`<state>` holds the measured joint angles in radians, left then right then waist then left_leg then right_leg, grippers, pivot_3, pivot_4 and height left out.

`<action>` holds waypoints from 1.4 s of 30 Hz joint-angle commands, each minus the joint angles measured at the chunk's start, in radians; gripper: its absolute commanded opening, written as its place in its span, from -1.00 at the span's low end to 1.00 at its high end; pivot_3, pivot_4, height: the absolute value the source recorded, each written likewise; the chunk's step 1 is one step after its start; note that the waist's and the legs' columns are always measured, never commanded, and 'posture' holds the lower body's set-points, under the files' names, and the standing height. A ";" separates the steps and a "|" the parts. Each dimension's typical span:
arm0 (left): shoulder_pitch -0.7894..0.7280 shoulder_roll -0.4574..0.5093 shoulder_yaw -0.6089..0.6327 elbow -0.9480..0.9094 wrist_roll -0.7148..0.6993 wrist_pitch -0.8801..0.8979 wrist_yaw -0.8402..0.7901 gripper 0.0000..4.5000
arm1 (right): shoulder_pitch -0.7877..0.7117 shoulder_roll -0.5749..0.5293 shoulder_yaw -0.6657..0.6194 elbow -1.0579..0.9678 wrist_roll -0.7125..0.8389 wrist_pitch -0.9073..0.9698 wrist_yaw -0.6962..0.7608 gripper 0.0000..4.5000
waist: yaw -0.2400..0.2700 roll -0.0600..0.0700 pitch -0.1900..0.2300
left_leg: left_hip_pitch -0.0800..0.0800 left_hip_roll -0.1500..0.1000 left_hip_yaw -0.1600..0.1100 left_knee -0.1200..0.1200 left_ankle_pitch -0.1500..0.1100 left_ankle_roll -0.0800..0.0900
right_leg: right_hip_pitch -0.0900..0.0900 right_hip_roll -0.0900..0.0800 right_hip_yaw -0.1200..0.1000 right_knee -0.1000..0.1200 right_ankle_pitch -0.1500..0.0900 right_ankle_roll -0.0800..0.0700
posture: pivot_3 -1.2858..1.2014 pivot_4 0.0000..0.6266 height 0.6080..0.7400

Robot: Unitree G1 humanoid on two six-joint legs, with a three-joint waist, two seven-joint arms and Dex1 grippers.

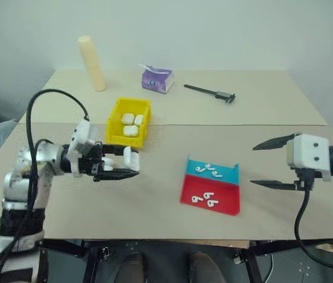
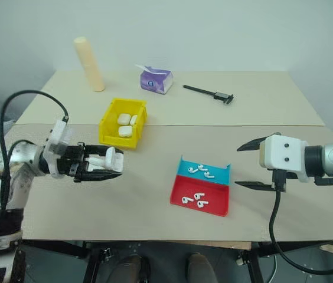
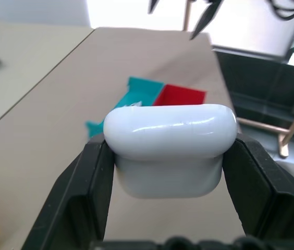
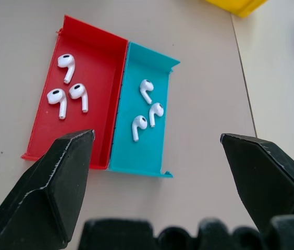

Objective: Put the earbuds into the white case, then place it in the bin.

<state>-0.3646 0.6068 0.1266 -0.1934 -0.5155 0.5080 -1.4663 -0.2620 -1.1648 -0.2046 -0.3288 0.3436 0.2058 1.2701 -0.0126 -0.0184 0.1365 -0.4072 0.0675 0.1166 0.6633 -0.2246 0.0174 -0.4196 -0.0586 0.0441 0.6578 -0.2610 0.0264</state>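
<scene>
1. The left gripper [image 1: 128, 166] is clamped on a white case [image 1: 126, 156], one black finger [image 3: 76, 192] pressing each side. The case is glossy and rounded, with its lid standing open above the fingers in the head views. The arm reaches in from the left edge and the gripper points roughly level toward the right, above the table [image 1: 154, 218], just in front of the bin.
2. The bin [image 1: 118, 112] is bright yellow and rectangular. It sits left of centre on the table, behind the held case, with three more white cases [image 1: 132, 125] lying inside.
3. Behind the bin stand a cream cylinder [image 1: 92, 63], leaning a little, and a purple box [image 1: 156, 79]. A dark caliper [image 1: 211, 92] lies flat farther right.
4. The tray [image 1: 232, 177] lies right of centre on the table, its teal half to the rear and its red half nearer the front edge. It holds six earbuds [image 4: 74, 80], tiny and white with short stems. Three lie in the red half and three [image 4: 147, 108] in the teal, all loose and apart from one another.
5. The right gripper [image 1: 276, 164] stands wide apart and holds nothing. It hangs above the table just right of the tray, pointing left and tilted downward at the tray.
</scene>
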 commanded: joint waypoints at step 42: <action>0.082 0.041 -0.134 0.094 0.049 -0.364 0.021 0.24 | -0.310 0.053 0.617 -0.290 -0.349 0.205 0.038 0.29 | 0.000 -0.001 0.001 | -0.001 0.000 -0.001 -0.001 0.000 0.000 | -0.002 0.000 -0.002 -0.001 -0.001 -0.001 | 0.03 -0.52 1.00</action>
<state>-0.2843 0.6336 -0.0169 -0.0880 -0.4662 0.1707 -1.4499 -0.5489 -1.1155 0.4017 -0.6140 0.0252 0.4242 1.2931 -0.0129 -0.0197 0.1373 -0.4088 0.0679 0.1155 0.6623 -0.2248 0.0175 -0.4217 -0.0584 0.0419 0.6569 -0.2616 0.0251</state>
